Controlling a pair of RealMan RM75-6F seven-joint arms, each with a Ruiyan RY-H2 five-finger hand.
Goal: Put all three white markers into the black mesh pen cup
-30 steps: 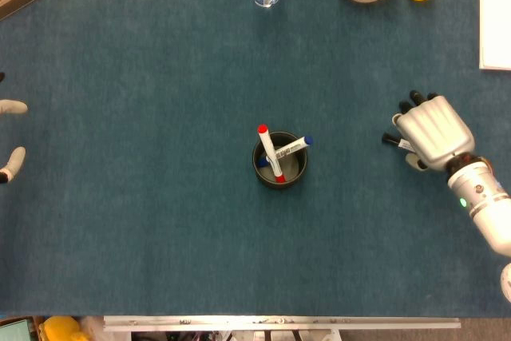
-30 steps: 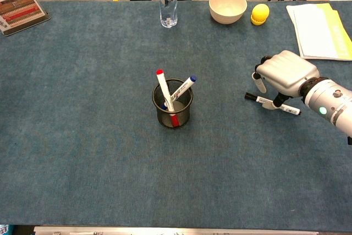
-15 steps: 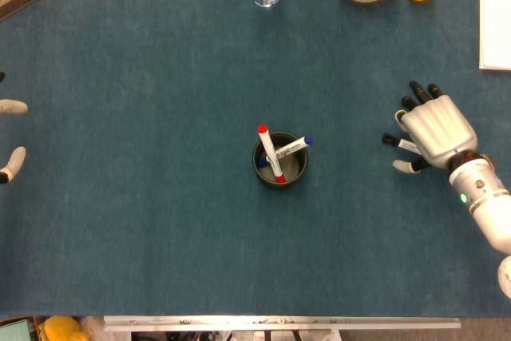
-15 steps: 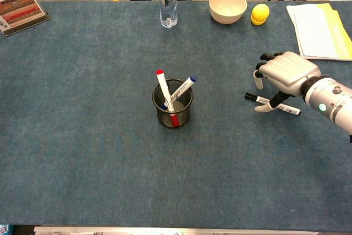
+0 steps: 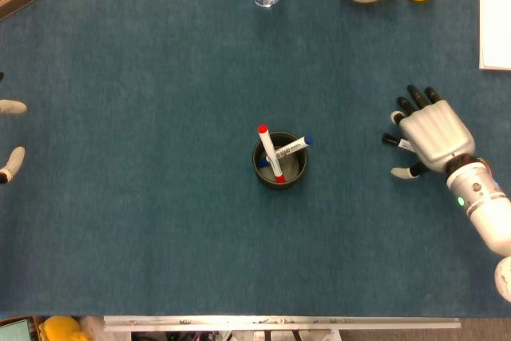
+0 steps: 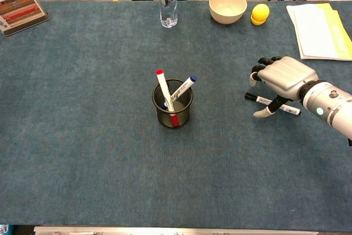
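On marker [image 6: 183,87], unreadable black print

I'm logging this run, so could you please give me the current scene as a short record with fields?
cup: black mesh pen cup, upright mid-table
markers in cup: red-capped white marker and blue-capped white marker, both leaning
marker left out: black-capped white marker, flat on the blue cloth beside the right hand
right hand: right hand over that marker, fingers spread, not gripping it
left hand: left hand, only fingertips at the left edge
progress: two of three in

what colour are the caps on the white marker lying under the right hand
Black, at both ends of the white marker lying on the table; clearest in the chest view.
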